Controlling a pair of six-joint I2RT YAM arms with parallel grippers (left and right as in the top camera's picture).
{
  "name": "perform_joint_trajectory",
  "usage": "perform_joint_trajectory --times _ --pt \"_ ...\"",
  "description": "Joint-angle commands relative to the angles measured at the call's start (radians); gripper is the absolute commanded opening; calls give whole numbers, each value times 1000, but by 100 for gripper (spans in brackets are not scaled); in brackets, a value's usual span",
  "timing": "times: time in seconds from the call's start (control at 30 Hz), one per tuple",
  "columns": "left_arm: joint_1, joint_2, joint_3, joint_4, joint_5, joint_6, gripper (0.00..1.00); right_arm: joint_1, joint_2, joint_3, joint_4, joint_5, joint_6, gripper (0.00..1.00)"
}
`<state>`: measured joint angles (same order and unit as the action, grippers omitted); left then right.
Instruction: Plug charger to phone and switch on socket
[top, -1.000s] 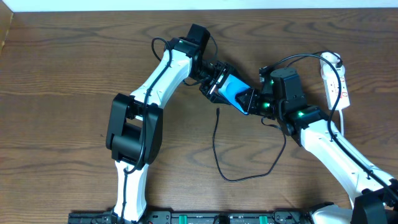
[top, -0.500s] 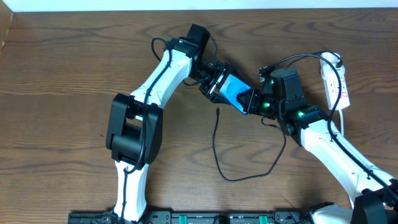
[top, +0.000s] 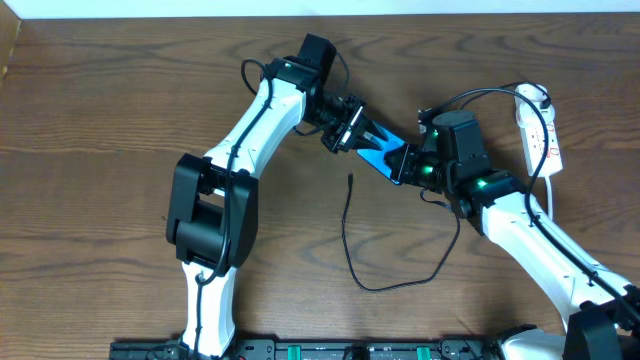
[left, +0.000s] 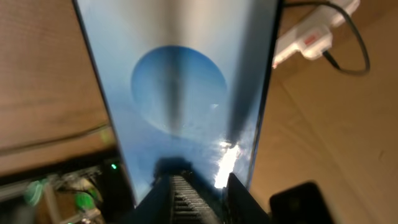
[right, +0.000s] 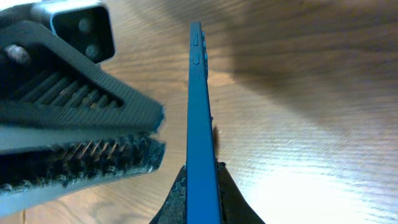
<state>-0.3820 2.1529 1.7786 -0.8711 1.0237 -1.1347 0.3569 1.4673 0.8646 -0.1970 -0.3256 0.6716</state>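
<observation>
Two steps make up the task and, by my judgement, neither is done yet. The right gripper (top: 408, 165) pinches one end of the phone (top: 383, 152), which is tilted up on its long edge over the surface (top: 100, 150). The left gripper (top: 350, 128) has its fingers drawn nearly together on nothing, lying against the screen side. The charger (top: 346, 240) lies loose, its plug tip (top: 352, 179) near the phone but apart from it. The socket (top: 541, 130) sits at the far right, untouched.
</observation>
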Motion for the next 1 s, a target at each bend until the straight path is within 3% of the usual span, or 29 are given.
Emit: perform_joint_trajectory --times 0.0,0.13,0.37,0.5,0.67,0.73,0.97 --pt "32 -24 2 29 70 79 41 -39 -6 22 11 35 -7 1" --pt "61 -27 2 87 175 130 47 -84 -6 22 11 35 16 1" --pt "95 -62 2 208 153 158 48 -171 -7 22 124 -122 241 1" --pt "96 -114 2 245 51 158 49 -199 -7 22 226 -210 399 1" --pt "96 -237 2 252 -193 158 68 -200 -7 22 406 -298 575 1" --pt "96 -278 2 252 -264 158 91 -199 -6 22 465 -325 620 1" --pt "95 -361 2 252 -402 157 96 -192 -7 22 666 -410 805 1"
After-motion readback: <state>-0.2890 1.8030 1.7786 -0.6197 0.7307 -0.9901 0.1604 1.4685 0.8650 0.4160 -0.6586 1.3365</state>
